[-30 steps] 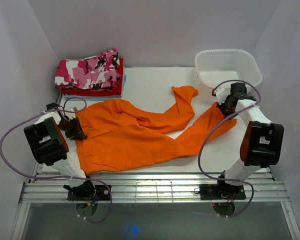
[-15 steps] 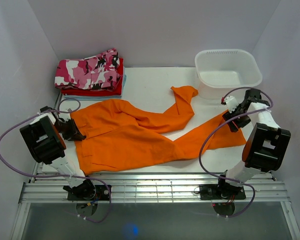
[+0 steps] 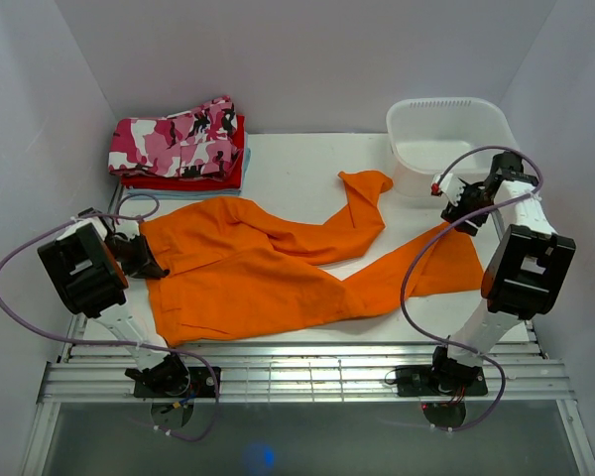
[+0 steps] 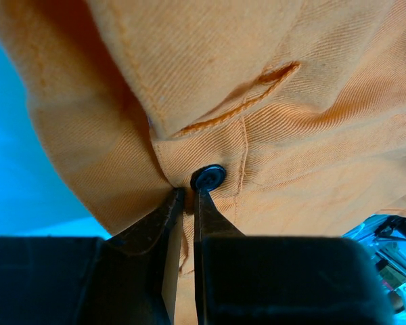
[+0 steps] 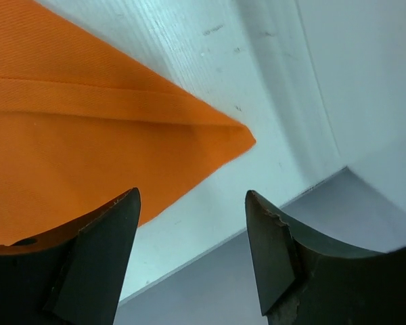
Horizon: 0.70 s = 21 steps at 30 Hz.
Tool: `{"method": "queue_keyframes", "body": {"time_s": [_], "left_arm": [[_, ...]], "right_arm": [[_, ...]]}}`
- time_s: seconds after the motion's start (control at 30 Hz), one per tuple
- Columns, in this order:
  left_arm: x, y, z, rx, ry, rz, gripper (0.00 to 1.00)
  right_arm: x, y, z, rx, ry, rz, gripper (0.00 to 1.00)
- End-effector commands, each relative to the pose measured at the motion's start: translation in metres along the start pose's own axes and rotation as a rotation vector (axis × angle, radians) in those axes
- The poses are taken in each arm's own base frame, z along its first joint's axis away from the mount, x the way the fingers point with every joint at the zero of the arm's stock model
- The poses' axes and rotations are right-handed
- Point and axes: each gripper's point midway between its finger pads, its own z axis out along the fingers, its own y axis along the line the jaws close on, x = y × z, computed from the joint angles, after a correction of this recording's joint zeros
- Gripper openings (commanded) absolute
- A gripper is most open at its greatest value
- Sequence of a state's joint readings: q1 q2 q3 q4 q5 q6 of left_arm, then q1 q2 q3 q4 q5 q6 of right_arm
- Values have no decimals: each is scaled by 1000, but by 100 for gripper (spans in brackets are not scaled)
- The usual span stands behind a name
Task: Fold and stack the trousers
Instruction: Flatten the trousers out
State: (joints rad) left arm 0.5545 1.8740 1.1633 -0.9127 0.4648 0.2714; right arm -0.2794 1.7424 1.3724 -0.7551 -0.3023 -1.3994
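The orange trousers (image 3: 248, 273) lie spread across the table, waist at the left and both legs running right. One leg bends back toward the tub. My left gripper (image 3: 147, 260) is at the waist's left edge. In the left wrist view its jaws (image 4: 188, 193) pinch a fold of the orange cloth (image 4: 291, 122) just below a dark button (image 4: 208, 177). My right gripper (image 3: 456, 203) hangs above the far end of the right leg, near the tub. It stands open (image 5: 193, 200) with nothing between its fingers, and the leg's hem corner (image 5: 68, 149) lies flat beneath it.
A white tub (image 3: 416, 164) stands at the back right, close behind the right gripper. At the back left is a stack with a pink camouflage garment (image 3: 174, 139) on top of a red one (image 3: 193, 181). Grey walls close in on both sides.
The right gripper opened and let go of the leg's end, then rose and drew back to the right. The leg's end now lies flat farther right. The left jaws closed tighter on the waist.
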Motion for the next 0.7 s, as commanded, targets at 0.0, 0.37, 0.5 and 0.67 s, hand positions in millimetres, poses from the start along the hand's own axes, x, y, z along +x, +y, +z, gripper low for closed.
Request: {"method": "queue_keyframes", "body": {"time_s": [0.0, 0.37, 0.5, 0.67], "left_arm": [[2, 77, 4, -304, 58, 82, 2], [-6, 88, -4, -333, 74, 68, 1], [-4, 88, -7, -336, 83, 66, 1], [-4, 87, -10, -336, 84, 64, 1]], "right_arm": [[-11, -15, 17, -18, -81, -213, 70], [2, -3, 71, -74, -60, -324, 68], [-5, 2, 83, -36, -86, -367, 63], [-10, -2, 80, -56, -95, -372, 24]]}}
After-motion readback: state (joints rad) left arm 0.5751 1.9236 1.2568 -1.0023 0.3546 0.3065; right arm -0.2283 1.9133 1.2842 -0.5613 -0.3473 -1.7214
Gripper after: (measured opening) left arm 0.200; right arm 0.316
